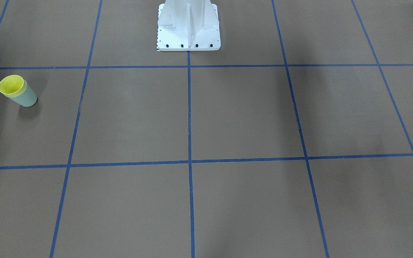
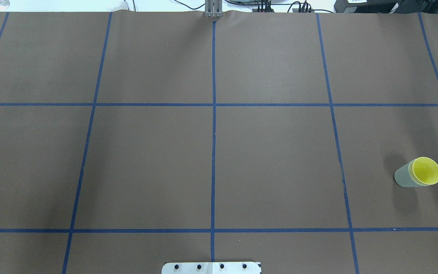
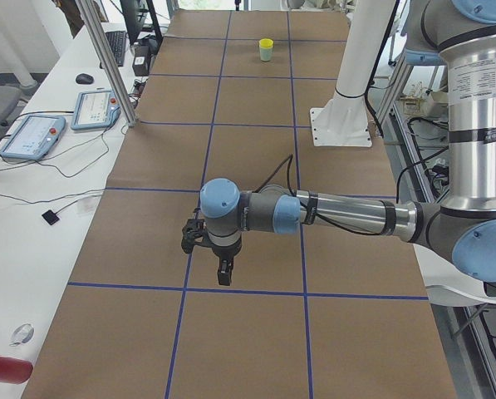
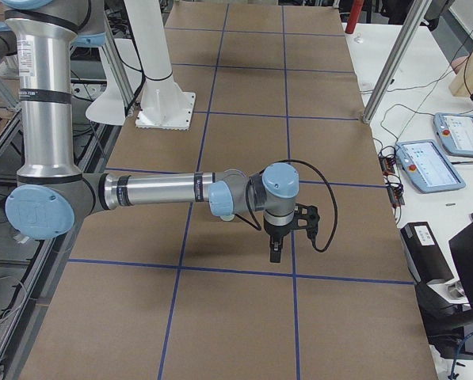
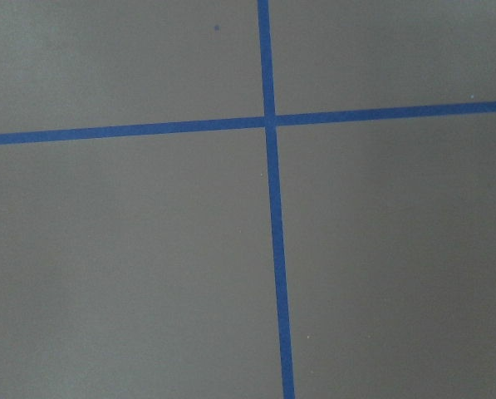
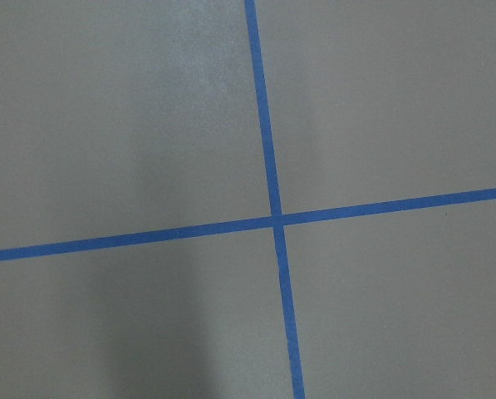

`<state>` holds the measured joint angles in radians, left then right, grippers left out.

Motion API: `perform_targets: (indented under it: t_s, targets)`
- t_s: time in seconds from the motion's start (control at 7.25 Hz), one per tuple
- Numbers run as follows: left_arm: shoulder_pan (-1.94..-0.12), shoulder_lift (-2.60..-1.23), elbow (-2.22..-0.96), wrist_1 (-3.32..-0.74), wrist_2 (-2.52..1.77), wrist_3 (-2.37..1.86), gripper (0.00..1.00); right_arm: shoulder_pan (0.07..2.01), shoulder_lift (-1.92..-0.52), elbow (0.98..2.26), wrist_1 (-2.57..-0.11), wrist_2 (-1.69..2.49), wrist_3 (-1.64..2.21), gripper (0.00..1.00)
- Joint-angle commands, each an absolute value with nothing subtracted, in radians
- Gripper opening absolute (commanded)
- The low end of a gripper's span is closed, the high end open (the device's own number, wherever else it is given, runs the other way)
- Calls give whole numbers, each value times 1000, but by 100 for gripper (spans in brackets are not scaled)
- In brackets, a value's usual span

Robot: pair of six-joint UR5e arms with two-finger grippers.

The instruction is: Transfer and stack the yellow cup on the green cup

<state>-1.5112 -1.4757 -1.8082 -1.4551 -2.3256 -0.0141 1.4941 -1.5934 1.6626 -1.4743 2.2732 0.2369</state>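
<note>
Yellow cup [image 2: 426,170] is sitting nested in green cup [image 2: 403,177], the stack standing on the table's [image 2: 272,160] right side. Left gripper [image 3: 223,273] is hanging over the table, well apart from the stack. Right gripper [image 4: 273,252] is pointing down, also well apart from the stack. Jaws on both grippers show only from the side, so I can't tell their state.

— Status of the yellow cup [image 1: 11,85]?
— Bright lemon yellow, plain. Nested inside the green cup [image 1: 27,97], mouth up; only its rim band and inner wall show.
— And the green cup?
— Pale mint, tapered, upright on its base. The stack stands at the far left of the front-facing view, and at the right edge of the overhead view.
</note>
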Motion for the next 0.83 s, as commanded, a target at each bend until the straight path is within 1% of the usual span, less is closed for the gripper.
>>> perform_targets:
  t_s: [0.0, 0.14, 0.69]
  targets:
    - [-1513, -1496, -1830, -1365, -2332, -6, 100, 1494, -1597, 1637, -1482, 2289, 178, 100]
    - [-1514, -1490, -1842, -1365, -2332, -5, 100, 1494, -1592, 1641, -1524, 2339, 176, 100]
    - [-1514, -1483, -1859, -1371, -2368, -5, 100, 1493, -1611, 1646, -1528, 2333, 97, 100]
